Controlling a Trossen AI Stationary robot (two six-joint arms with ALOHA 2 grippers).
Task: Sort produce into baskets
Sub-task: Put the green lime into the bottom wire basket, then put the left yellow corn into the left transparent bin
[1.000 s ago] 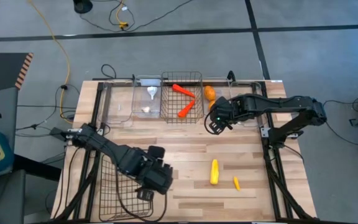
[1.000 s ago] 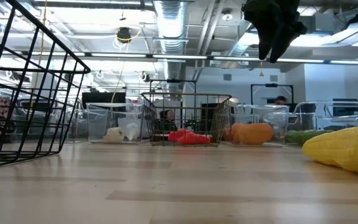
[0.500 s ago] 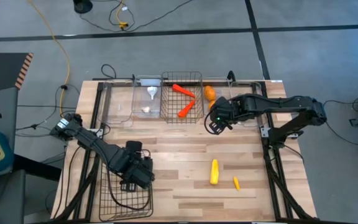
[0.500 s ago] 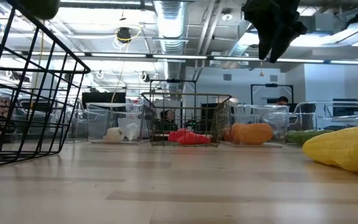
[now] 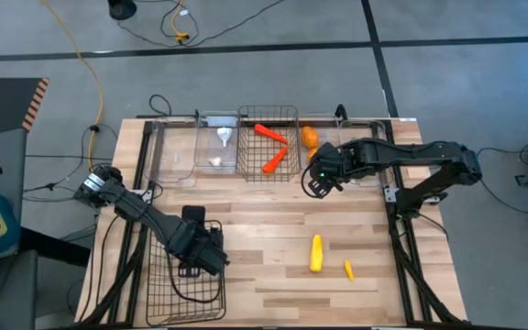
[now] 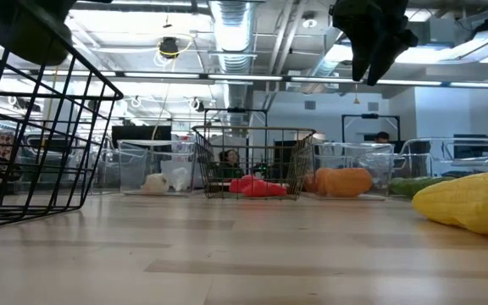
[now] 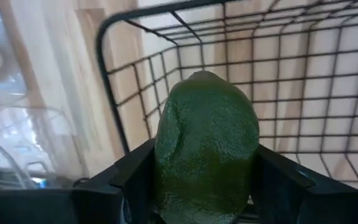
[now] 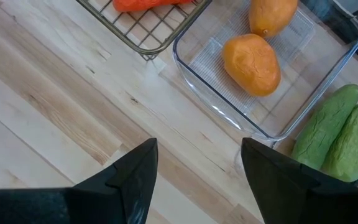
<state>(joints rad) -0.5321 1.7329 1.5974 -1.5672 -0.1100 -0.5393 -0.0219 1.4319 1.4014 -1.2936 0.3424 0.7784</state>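
Observation:
My left gripper point(image 5: 200, 258) is shut on the dark green avocado point(image 7: 205, 143) above the larger wire basket point(image 5: 159, 291) at the table's near left; the avocado also shows in the low view point(image 6: 28, 36). My right gripper point(image 5: 319, 183) hangs open and empty above the table, in front of the clear bins. Two carrots point(image 5: 271, 147) lie in the smaller wire basket point(image 5: 293, 115). Two garlics point(image 5: 220, 149), two orange fruits point(image 8: 252, 62) and two cucumbers point(image 8: 334, 134) lie in clear bins. The yellow squash point(image 5: 315, 254) and a tiny yellow piece point(image 5: 348, 269) lie on the table. My left gripper pinches the avocado between its two fingers, one on each of its long sides point(image 7: 166, 171). The fingers come from above, pointing down into the basket. The avocado is lifted clear, above the basket's mesh floor point(image 7: 303, 87).
The row of clear bins point(image 5: 177, 151) and the smaller wire basket stand along the table's far edge. Bare wood lies between them and the squash. The room beyond the table shows in the low view, with a person point(image 6: 384, 135) far off.
My left gripper has gone toward the table's left edge with the avocado, from beside the larger basket to above it, and has come down a little. The avocado has come into the low view at the top left. My right arm has kept still.

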